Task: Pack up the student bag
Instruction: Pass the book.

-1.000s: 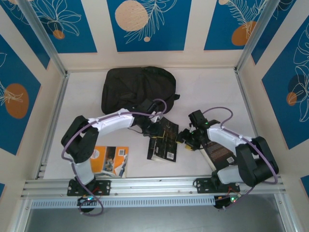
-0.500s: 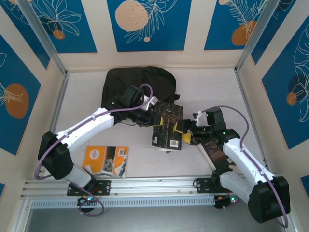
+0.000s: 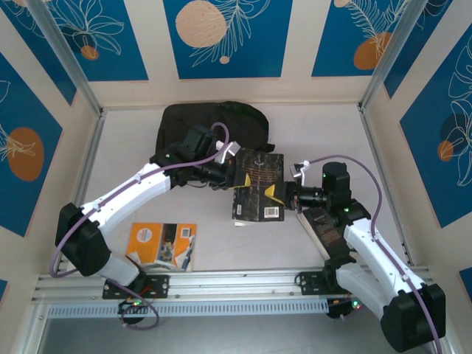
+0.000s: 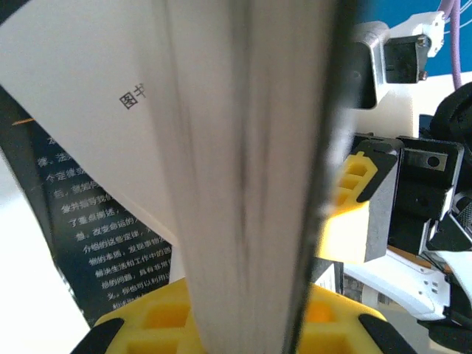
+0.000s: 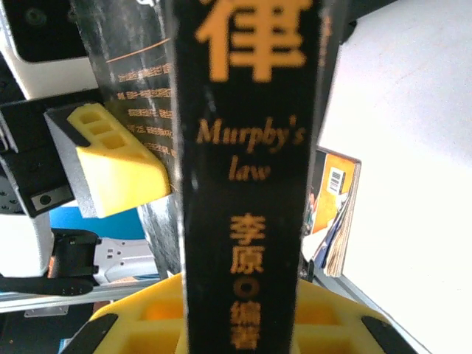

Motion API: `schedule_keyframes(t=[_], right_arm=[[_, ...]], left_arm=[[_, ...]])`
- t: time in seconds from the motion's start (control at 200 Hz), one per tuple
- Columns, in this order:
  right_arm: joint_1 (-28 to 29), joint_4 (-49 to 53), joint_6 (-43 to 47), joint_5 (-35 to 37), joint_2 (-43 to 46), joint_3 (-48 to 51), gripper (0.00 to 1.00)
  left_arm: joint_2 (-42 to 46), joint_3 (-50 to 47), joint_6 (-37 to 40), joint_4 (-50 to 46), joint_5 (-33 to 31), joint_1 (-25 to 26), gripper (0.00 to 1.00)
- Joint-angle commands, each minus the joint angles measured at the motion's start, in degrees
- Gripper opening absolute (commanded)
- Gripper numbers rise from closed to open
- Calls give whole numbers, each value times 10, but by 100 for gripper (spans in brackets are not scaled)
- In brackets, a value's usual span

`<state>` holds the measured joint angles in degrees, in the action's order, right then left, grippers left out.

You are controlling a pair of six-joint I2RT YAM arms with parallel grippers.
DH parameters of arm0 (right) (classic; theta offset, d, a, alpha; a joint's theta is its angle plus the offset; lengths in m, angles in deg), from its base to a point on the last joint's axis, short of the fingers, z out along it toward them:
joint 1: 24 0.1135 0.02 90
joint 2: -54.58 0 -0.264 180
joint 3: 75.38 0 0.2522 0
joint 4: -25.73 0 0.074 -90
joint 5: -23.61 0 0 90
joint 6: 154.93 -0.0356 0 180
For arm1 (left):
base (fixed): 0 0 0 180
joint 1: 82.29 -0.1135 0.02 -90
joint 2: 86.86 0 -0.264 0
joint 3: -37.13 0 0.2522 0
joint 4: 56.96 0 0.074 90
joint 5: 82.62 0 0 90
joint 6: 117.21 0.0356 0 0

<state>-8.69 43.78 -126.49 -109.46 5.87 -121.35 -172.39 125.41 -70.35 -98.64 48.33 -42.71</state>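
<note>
Book [image 3: 258, 184] now up off table, carried btwn both arms: L gripper [image 3: 233, 174] clamped on its page edge, R gripper [image 3: 279, 194] just closed on the spine. Bag [image 3: 210, 125] lies at far back, right behind it. Nothing packed yet; insert prob. next.
</note>
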Motion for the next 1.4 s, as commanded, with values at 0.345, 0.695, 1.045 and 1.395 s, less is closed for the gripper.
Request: schedule_keyframes(t=[0.345, 0.695, 1.045, 1.395], right_arm=[[-1, 61, 34, -30, 62, -50, 0], [-18, -59, -67, -76, 54, -89, 0], [-26, -99, -99, -71, 45, -81, 0], [-33, 114, 22, -16, 46, -105, 0]], left_arm=[[40, -32, -11, -9, -8, -40, 86], [17, -30, -41, 52, 92, -39, 88], [33, -67, -160, 244, 157, -39, 77], [44, -66, -151, 245, 149, -41, 31]])
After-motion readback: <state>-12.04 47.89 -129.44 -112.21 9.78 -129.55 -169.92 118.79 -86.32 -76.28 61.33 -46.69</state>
